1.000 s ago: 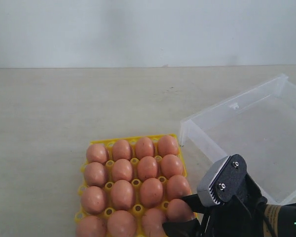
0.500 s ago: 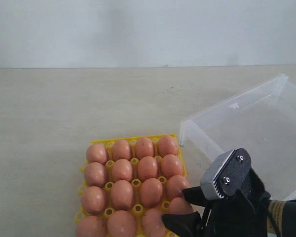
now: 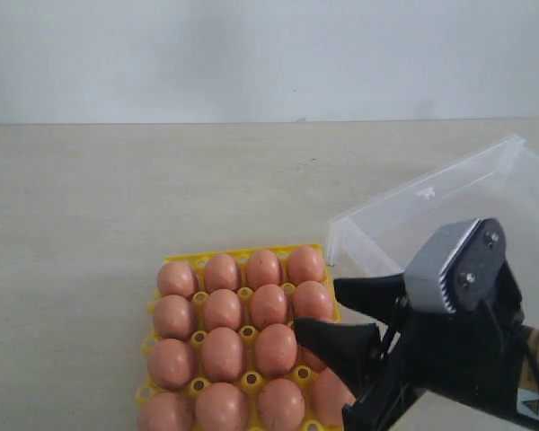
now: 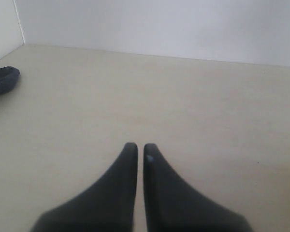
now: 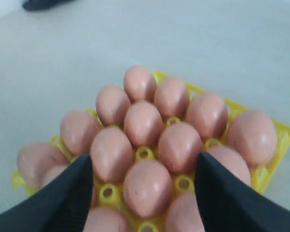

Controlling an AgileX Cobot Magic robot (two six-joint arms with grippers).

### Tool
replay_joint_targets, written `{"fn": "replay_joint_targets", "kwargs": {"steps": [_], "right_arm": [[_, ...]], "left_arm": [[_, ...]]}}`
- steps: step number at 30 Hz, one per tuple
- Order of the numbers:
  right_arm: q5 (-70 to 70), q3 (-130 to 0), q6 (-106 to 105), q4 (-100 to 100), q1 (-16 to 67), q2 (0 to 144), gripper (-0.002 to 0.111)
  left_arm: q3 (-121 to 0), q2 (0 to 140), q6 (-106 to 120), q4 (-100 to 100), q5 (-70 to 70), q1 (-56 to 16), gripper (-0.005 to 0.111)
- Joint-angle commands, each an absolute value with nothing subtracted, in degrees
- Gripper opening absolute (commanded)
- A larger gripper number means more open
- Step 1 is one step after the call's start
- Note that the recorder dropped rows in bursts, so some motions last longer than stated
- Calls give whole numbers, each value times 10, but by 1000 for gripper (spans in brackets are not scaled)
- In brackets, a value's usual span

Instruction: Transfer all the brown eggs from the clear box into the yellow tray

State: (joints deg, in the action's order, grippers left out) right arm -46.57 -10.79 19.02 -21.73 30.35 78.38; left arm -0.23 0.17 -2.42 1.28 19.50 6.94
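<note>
The yellow tray (image 3: 198, 261) lies at the front of the table, its sockets filled with several brown eggs (image 3: 263, 269). To its right stands the clear box (image 3: 431, 211), and no egg shows inside it. My right gripper (image 3: 343, 316) hangs open just above the tray's right edge with nothing between its fingers. In the right wrist view its black fingers (image 5: 72, 193) stand wide apart over the eggs (image 5: 147, 186) and the tray (image 5: 285, 133). My left gripper (image 4: 139, 147) is shut and empty over bare table, away from the tray.
The beige table (image 3: 117, 197) runs back to a white wall. A dark object (image 4: 2, 79) lies at the table's edge in the left wrist view. The right arm's body covers the clear box's near part.
My right gripper has moved away from the egg at the tray's near right corner. It has risen and drawn back toward the clear box with its jaws open.
</note>
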Motion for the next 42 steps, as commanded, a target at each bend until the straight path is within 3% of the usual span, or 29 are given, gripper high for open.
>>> {"fn": "replay_joint_targets", "kwargs": {"steps": [1, 2, 6, 9, 12, 15, 18, 21, 24, 33, 42], "right_arm": [[-528, -142, 155, -207, 304, 705, 20], [-524, -169, 110, -199, 304, 682, 1], [-405, -305, -188, -38, 304, 649, 1], [-305, -426, -630, 296, 281, 672, 1], [-354, -532, -1007, 717, 228, 709, 1], [-505, -628, -1219, 952, 147, 743, 1], [-639, -654, -1217, 982, 56, 749, 1], [-625, -644, -1212, 999, -34, 695, 1], [-575, -616, -1218, 999, -57, 597, 1], [-191, -504, -1158, 999, 10, 210, 0], [-51, -332, -950, 999, 137, 122, 0]], "left_arm": [[0, 0, -22, 13, 193, 68, 4], [0, 0, -22, 13, 193, 68, 4], [0, 0, -22, 13, 193, 68, 4], [0, 0, -22, 13, 193, 68, 4], [0, 0, -22, 13, 193, 68, 4], [0, 0, -22, 13, 193, 68, 4], [0, 0, -22, 13, 193, 68, 4], [0, 0, -22, 13, 193, 68, 4], [0, 0, -22, 13, 193, 68, 4], [0, 0, -22, 13, 193, 68, 4], [0, 0, -22, 13, 193, 68, 4]]}}
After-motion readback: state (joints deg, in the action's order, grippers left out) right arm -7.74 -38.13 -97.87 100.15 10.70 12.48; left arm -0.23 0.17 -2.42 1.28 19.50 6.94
